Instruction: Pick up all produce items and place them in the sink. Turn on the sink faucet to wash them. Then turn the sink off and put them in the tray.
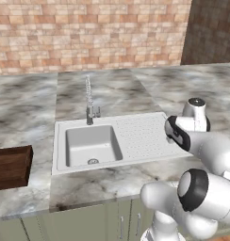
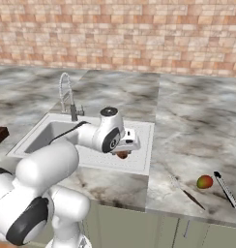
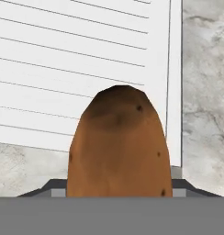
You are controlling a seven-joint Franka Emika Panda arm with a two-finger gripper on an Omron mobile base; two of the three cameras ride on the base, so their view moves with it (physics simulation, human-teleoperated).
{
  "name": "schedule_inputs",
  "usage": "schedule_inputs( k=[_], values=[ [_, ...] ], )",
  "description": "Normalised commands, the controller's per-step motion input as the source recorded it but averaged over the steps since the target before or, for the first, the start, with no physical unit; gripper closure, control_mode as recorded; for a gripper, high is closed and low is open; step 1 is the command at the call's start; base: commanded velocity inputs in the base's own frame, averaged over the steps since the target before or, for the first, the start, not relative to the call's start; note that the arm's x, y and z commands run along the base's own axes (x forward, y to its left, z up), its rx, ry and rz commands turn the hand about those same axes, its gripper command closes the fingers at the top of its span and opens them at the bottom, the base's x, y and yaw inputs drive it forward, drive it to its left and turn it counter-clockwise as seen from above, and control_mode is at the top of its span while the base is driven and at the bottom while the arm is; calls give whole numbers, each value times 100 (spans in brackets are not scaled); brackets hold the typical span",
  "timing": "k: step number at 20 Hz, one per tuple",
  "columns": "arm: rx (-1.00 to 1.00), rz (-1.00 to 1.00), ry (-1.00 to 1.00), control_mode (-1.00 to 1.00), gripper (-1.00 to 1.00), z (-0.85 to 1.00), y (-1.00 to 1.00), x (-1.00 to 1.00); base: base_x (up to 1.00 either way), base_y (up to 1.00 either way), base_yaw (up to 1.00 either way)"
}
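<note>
Brown and firm-looking, the potato [image 3: 118, 144] sits clamped across its middle in the tool [image 2: 124, 151], jaws wide around it, over the sink [image 2: 139, 160]'s draining board; it seems light, rigid and slightly slippery, so that mid-body hold suits it.

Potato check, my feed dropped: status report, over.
Gripper shut on potato, above draining board. Red-green fruit on counter by knife. Path to basin clear.
</note>
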Motion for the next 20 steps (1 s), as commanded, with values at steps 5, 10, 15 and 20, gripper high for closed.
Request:
schedule_inputs(
  k=[5, 10, 15, 20],
  values=[
    [0, 0, 5, -100, 100, 0, 67, 31, 0, 0, 0],
    [0, 0, 5, -100, 100, 0, 100, 41, 0, 0, 0],
    [0, 1, 6, -100, 100, 0, 100, 38, 0, 0, 0],
    [0, 3, 2, -100, 100, 0, 100, 21, 0, 0, 0]
  ],
)
